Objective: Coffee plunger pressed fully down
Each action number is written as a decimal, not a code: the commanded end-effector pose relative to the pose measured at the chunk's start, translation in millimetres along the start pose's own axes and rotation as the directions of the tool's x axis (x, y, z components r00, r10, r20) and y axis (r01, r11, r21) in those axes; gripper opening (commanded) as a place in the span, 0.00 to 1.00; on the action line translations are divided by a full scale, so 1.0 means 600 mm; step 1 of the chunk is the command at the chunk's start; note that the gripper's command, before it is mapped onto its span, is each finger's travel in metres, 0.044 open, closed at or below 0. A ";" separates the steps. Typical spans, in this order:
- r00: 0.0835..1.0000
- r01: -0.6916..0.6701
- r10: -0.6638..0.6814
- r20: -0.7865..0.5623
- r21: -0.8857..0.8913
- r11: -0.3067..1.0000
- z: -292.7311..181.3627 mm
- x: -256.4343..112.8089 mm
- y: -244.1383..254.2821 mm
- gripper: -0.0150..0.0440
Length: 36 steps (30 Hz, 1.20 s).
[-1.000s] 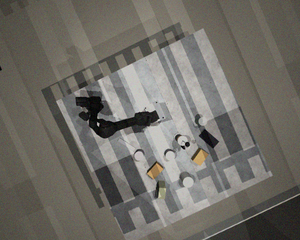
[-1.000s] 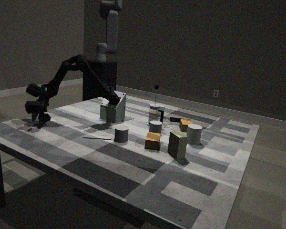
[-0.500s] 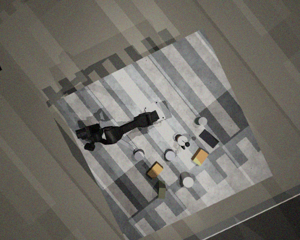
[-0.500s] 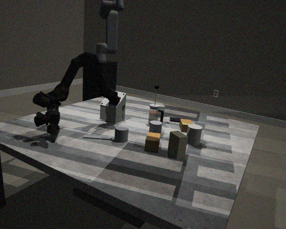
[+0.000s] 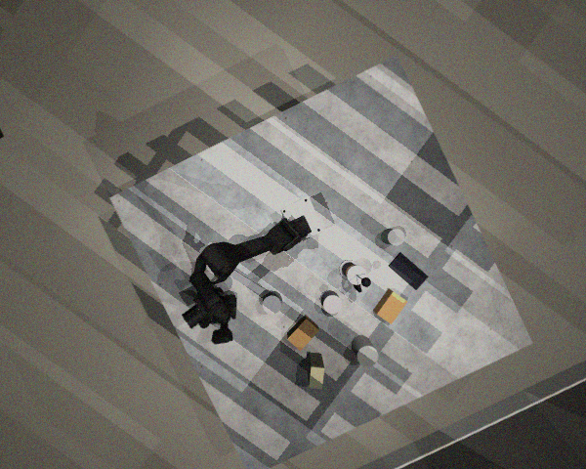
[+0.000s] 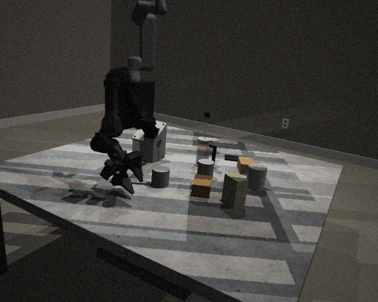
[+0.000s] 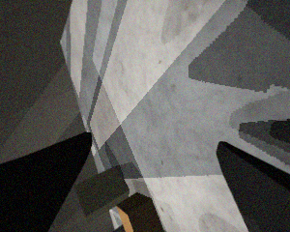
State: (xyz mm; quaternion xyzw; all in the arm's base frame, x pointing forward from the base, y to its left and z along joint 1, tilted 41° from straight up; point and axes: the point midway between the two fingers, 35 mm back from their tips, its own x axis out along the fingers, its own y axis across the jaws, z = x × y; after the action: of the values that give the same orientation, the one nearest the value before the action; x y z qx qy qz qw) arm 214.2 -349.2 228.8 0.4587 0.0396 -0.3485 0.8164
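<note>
The coffee press (image 5: pixel 353 273) (image 6: pixel 202 156) stands upright, a clear glass body with a pale lid and a black handle on its side. Its black plunger knob (image 5: pixel 365 281) (image 6: pixel 206 114) is high above the lid on a long thin rod. My gripper (image 5: pixel 228 321) (image 6: pixel 137 186) (image 7: pixel 154 142) is open with nothing between its fingers. It hangs low over the table, well away from the press, beyond the nearest grey cylinder, its fingers pointing down. The press does not show in the wrist view.
Grey cylinders (image 5: pixel 272 301) (image 6: pixel 160 178) (image 5: pixel 330 303) (image 6: pixel 205 167) and an orange box (image 5: pixel 301 334) (image 6: pixel 201 187) lie between gripper and press. Near it are another orange box (image 5: pixel 390 307) (image 6: pixel 245 165) and a black slab (image 5: pixel 407 271) (image 6: pixel 231 157). A yellowish box (image 5: pixel 315 374) (image 6: pixel 234 191) stands nearer the exterior camera.
</note>
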 end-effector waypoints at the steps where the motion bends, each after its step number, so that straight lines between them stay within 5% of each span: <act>1: 0.996 0.001 -0.007 -0.088 -0.070 0.998 -0.075 0.027 0.047 1.00; 9: 0.951 -0.020 -0.064 -0.304 -0.264 0.964 -0.277 0.053 0.135 1.00; 19: 0.867 -0.145 -0.173 -0.468 -0.567 0.811 -0.514 -0.015 0.198 1.00; 36: 0.848 -0.455 -0.228 -0.479 -0.877 0.153 -0.762 -0.257 0.189 1.00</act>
State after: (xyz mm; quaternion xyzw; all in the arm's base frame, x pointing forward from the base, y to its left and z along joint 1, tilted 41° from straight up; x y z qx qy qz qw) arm 299.6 107.7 109.3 -0.0468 0.4374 -0.0587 0.8961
